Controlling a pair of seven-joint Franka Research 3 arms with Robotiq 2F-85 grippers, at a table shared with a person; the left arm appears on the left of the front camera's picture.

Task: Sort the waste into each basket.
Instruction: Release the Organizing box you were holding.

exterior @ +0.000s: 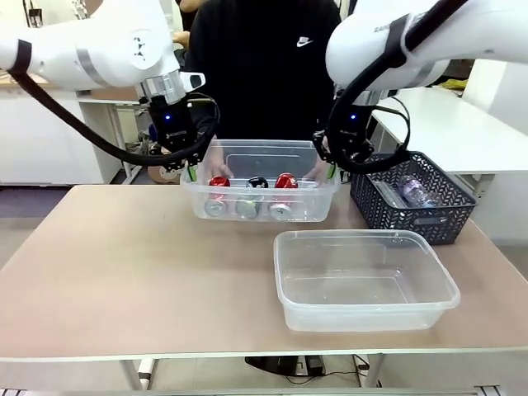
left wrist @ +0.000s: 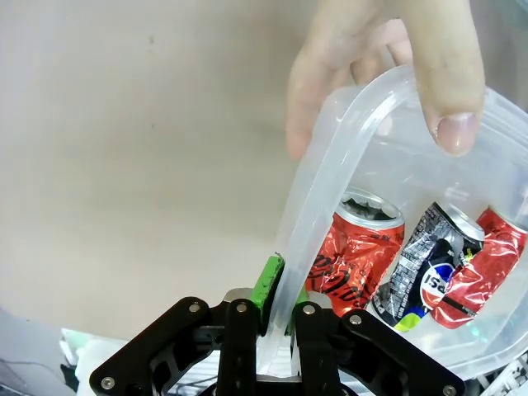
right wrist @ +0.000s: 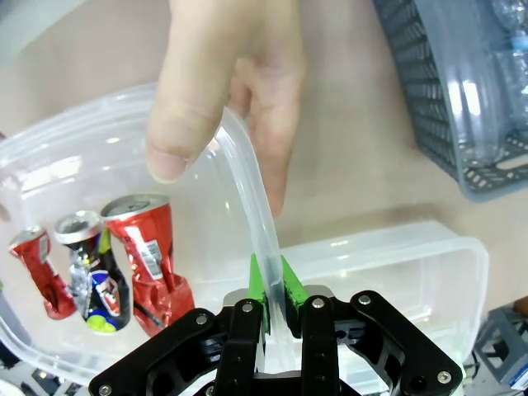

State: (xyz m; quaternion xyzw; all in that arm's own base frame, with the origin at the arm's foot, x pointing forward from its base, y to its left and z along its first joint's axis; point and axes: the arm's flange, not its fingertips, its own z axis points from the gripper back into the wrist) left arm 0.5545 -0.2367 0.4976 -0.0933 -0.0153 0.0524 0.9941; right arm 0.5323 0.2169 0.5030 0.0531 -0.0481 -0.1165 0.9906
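Inside the far basket (exterior: 264, 153), the black can (left wrist: 417, 256) bears a round red-white-blue emblem beside two red cans (left wrist: 355, 247). My left end effector (left wrist: 279, 289) and right end effector (right wrist: 272, 285) each pinch one end rim of it, next to the person's hands (left wrist: 388, 66). The near basket (exterior: 363, 238) rests on the table (exterior: 124, 264).

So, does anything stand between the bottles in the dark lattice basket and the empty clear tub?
Nothing visible lies between them. Only the lattice basket's own wall encloses the bottles, beside the empty tub. The left gripper and right gripper are both shut on the rim of the can tub.
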